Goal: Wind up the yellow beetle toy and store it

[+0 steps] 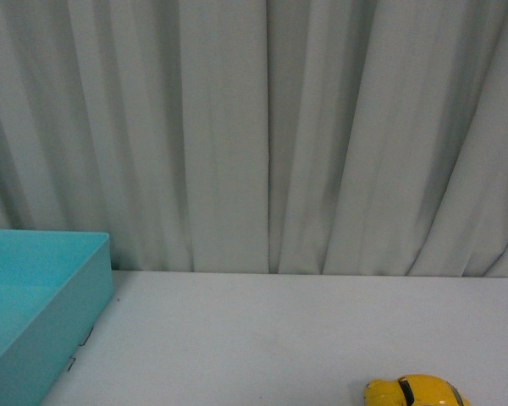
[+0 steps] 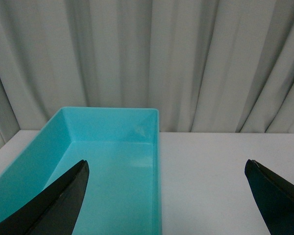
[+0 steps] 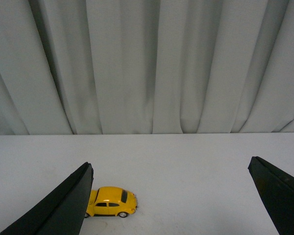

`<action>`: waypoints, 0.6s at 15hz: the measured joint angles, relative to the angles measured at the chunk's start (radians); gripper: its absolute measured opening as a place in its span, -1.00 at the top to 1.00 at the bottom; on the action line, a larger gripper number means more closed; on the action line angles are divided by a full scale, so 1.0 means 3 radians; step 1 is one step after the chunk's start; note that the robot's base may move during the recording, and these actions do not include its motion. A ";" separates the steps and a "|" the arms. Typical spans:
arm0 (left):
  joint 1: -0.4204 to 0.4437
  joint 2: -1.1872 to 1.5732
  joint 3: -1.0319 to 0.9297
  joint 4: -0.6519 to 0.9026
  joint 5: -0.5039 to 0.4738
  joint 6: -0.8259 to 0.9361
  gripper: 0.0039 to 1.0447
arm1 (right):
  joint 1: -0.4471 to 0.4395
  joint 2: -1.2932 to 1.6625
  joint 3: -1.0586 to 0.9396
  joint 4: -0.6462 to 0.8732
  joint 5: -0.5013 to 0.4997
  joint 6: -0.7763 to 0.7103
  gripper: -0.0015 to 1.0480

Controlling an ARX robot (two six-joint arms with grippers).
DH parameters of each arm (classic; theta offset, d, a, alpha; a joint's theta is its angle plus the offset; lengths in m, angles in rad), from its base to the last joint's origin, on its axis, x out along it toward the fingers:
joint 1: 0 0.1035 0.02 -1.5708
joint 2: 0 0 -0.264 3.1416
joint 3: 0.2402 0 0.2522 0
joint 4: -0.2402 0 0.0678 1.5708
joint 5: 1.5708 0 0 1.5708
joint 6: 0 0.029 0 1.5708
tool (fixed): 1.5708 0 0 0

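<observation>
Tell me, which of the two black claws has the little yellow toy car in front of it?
The right gripper: the yellow beetle toy sits by one of its fingers. The left gripper faces a turquoise plastic box instead.

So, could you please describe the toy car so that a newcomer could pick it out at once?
Start at the white table before the grey curtain, with a turquoise bin on its left. The car sits on the right, near the robot, apart from the bin. It is the only small yellow rounded thing, with dark windows.
</observation>
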 joint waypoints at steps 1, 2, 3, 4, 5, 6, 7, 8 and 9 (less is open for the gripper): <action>0.0000 0.0000 0.0000 0.0005 0.0000 0.0000 -0.88 | 0.0000 0.0000 0.0000 0.0001 0.0000 0.0000 -0.87; 0.0000 0.0000 0.0000 0.0003 0.0000 0.0000 -0.88 | 0.0000 0.0000 0.0000 0.0000 0.0000 0.0000 -0.87; 0.0000 0.0000 0.0000 0.0006 0.0000 0.0000 -0.88 | 0.0000 0.0000 0.0000 0.0001 0.0000 0.0000 -0.87; 0.0000 0.0000 0.0000 0.0004 0.0000 0.0000 -0.88 | 0.0000 0.0000 0.0000 0.0000 0.0000 0.0000 -0.87; 0.0000 0.0000 0.0000 0.0004 0.0000 0.0000 -0.88 | 0.0000 0.0000 0.0000 0.0000 0.0000 0.0000 -0.87; 0.0000 0.0000 0.0000 0.0004 0.0000 0.0000 -0.88 | 0.0000 0.0000 0.0000 0.0000 0.0000 0.0000 -0.87; 0.0000 0.0000 0.0000 0.0004 0.0000 0.0000 -0.88 | 0.0000 0.0000 0.0000 0.0000 0.0000 0.0000 -0.87; 0.0000 0.0000 0.0000 0.0004 0.0000 0.0000 -0.88 | 0.0000 0.0000 0.0000 0.0001 0.0000 0.0000 -0.87; 0.0000 0.0000 0.0000 0.0004 0.0000 0.0000 -0.88 | 0.0000 0.0000 0.0000 0.0001 0.0000 0.0000 -0.87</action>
